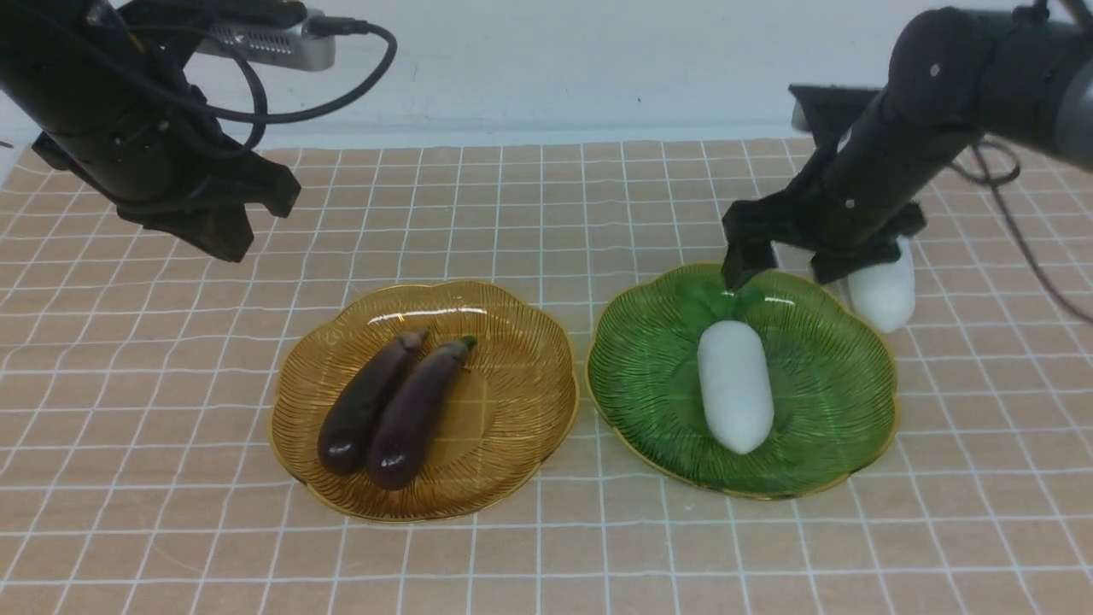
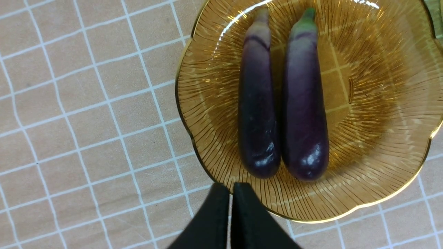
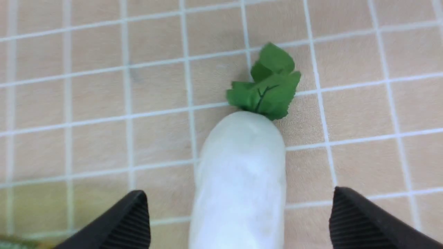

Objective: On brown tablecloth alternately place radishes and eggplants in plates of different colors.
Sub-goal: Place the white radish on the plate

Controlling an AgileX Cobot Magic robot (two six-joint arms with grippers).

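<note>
On the brown tablecloth two dark-purple eggplants lie side by side in the amber plate. They show again as eggplants in that plate. One white radish lies in the green plate. A second radish lies on the cloth just right of it. My right gripper hangs open over this radish. Its fingers straddle it with gaps on both sides. My left gripper is shut and empty, raised beside the amber plate.
The radish's green leaves point away from the right gripper. A cable trails over the cloth at the far right. The white wall bounds the table at the back.
</note>
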